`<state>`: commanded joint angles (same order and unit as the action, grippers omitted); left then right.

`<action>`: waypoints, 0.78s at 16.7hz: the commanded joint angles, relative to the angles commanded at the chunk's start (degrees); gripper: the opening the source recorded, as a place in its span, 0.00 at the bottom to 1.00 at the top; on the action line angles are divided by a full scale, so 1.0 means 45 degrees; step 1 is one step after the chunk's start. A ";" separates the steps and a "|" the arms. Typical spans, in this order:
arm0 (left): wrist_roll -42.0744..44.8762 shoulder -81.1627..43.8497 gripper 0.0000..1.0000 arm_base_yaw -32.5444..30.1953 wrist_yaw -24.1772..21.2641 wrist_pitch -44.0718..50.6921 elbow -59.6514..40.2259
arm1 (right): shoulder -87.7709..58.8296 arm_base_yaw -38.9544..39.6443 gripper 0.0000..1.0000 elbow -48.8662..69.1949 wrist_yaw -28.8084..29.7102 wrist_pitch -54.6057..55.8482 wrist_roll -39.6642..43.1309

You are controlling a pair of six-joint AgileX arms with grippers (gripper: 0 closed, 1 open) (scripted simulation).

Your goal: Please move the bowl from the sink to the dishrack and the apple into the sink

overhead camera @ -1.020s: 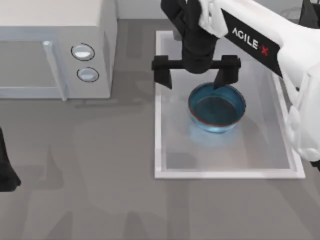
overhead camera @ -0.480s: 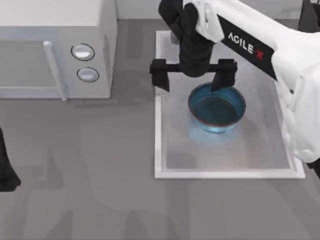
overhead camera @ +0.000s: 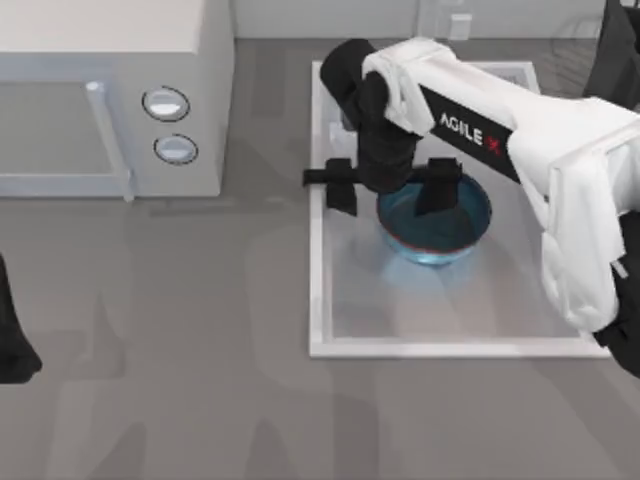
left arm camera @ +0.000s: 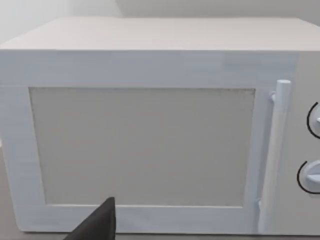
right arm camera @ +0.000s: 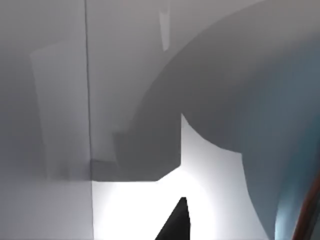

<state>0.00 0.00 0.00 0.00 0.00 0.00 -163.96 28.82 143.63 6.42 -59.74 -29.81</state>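
In the top view, the large white rectangular sink (overhead camera: 318,290) with a pale grey floor occupies the right half of the frame, set on the grey tabletop (overhead camera: 160,340). The round glossy teal-blue bowl (overhead camera: 440,232) with a thin reddish-dark rim and dark inside sits in the upper middle of the sink, upright on the basin floor.

The white right arm (overhead camera: 520,140), marked AGILEX, enters from the right edge and reaches leftward to the bowl. The black right gripper (overhead camera: 388,192) is at the bowl's left rim. Its jaws are open and straddle that wall: one finger is inside the bowl, the other is outside, near the sink's left rim. Contact with the bowl wall cannot be determined.

A white box-shaped microwave (overhead camera: 110,100) with two round knobs fills the upper left.

The left arm (overhead camera: 12,335) is parked at the left edge of the frame. In the left wrist view, one dark finger (left arm camera: 97,224) points toward the microwave door (left arm camera: 142,145); the state of the left jaws cannot be determined.
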 joint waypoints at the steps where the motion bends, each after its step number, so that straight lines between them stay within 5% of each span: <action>1: 0.0000 0.0000 1.00 0.0000 0.0000 0.0000 0.0000 | 0.0000 0.0000 1.00 0.0000 0.0000 0.0000 0.0000; 3: 0.0000 0.0000 1.00 0.0000 0.0000 0.0000 0.0000 | 0.0000 0.0000 1.00 0.0000 0.0000 0.0000 0.0000; 13: 0.0000 0.0000 1.00 0.0000 0.0000 0.0000 0.0000 | 0.0000 0.0000 0.25 0.0000 0.0000 0.0000 0.0000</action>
<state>0.00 0.00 0.00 0.00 0.00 0.00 -163.96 28.82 143.63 6.42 -59.74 -29.81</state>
